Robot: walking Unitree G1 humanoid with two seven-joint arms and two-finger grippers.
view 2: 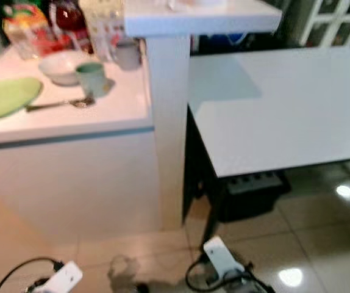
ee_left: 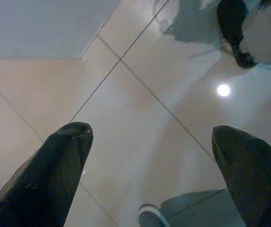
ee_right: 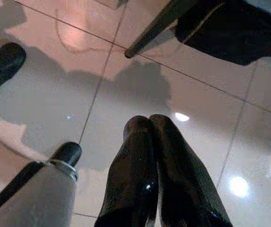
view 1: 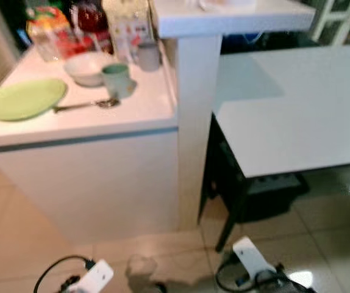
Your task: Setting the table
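Tableware for setting — green plate (view 1: 24, 98), spoon (view 1: 86, 105), white bowl (view 1: 88, 68), green cup (view 1: 117, 79) — sits on the counter (view 1: 102, 116), dining table (view 1: 297, 110) bare beside it; my left gripper (ee_left: 149, 142) hangs wide open and empty, right gripper (ee_right: 149, 124) pressed closed on nothing, both over floor tiles; approach step, I judge, next reaching up for the plate.

A white counter (view 1: 132, 113) carries a light green plate (view 1: 24, 98) near its left end, with a spoon (view 1: 86, 105) lying just beside it, bowl end toward a green mug (view 1: 117, 80). Behind the mug sit a white bowl (view 1: 85, 68) and a grey cup (view 1: 149, 56), with blurred packages (view 1: 59, 27) at the back. To the right stands a bare white table (view 1: 297, 110) over the glossy tiled floor (view 1: 333, 226).
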